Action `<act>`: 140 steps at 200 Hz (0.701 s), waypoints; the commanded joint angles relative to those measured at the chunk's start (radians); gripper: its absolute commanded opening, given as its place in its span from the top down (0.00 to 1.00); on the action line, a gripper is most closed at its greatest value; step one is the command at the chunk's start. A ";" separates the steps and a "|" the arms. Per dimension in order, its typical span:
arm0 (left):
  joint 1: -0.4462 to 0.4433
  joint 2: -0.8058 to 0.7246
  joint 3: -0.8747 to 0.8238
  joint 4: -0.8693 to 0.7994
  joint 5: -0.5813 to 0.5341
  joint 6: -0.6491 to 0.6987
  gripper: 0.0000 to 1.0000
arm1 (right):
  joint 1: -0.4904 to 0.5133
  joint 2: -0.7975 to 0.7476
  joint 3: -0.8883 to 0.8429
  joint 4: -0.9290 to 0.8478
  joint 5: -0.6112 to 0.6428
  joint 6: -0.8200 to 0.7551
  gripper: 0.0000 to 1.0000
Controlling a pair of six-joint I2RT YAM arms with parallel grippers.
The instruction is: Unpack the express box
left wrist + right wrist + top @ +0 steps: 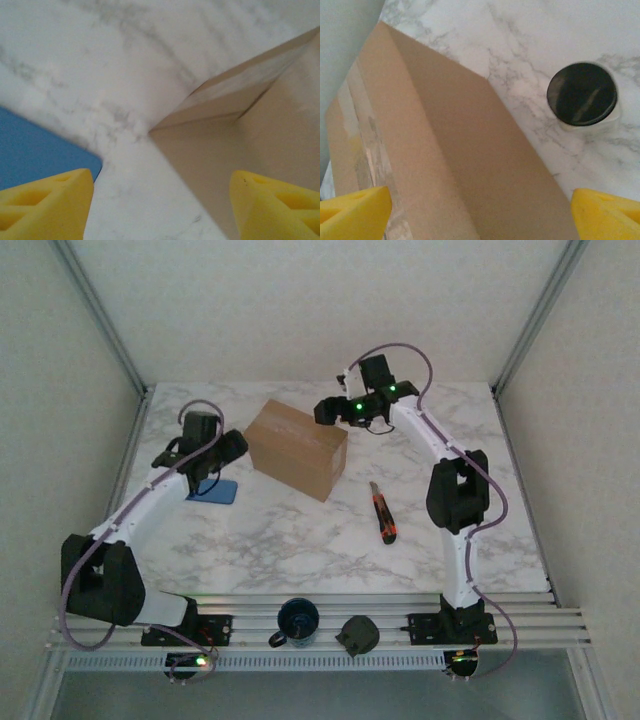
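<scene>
Left tool (160, 197) and right tool (480, 212) wide open, empty, either side of express box (297, 450) on marbled table (290, 545) between pale walls (320, 300)

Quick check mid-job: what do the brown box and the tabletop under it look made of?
The plain brown rectangular box looks like matte cardboard: dull fibrous faces, folded edges, pale tape along its top seam. The white grey-veined tabletop looks like marble or marble-print laminate: smooth, slight sheen; which, unclear.
</scene>
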 commanded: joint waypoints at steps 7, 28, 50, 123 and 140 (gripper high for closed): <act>-0.010 0.012 -0.033 0.030 0.014 -0.050 0.31 | 0.001 -0.015 -0.032 0.017 -0.113 0.016 0.10; -0.010 0.038 -0.053 0.045 0.012 -0.055 0.31 | 0.003 -0.044 -0.095 0.055 -0.150 0.046 0.12; -0.012 0.068 -0.064 0.070 0.003 -0.059 0.32 | 0.011 -0.082 -0.169 0.091 -0.169 0.086 0.14; -0.010 0.047 -0.003 -0.015 -0.118 -0.028 0.30 | 0.032 -0.272 -0.378 0.114 -0.031 0.185 0.15; -0.010 0.029 0.040 -0.063 -0.161 -0.009 0.28 | 0.031 -0.315 -0.412 0.111 0.035 0.210 0.13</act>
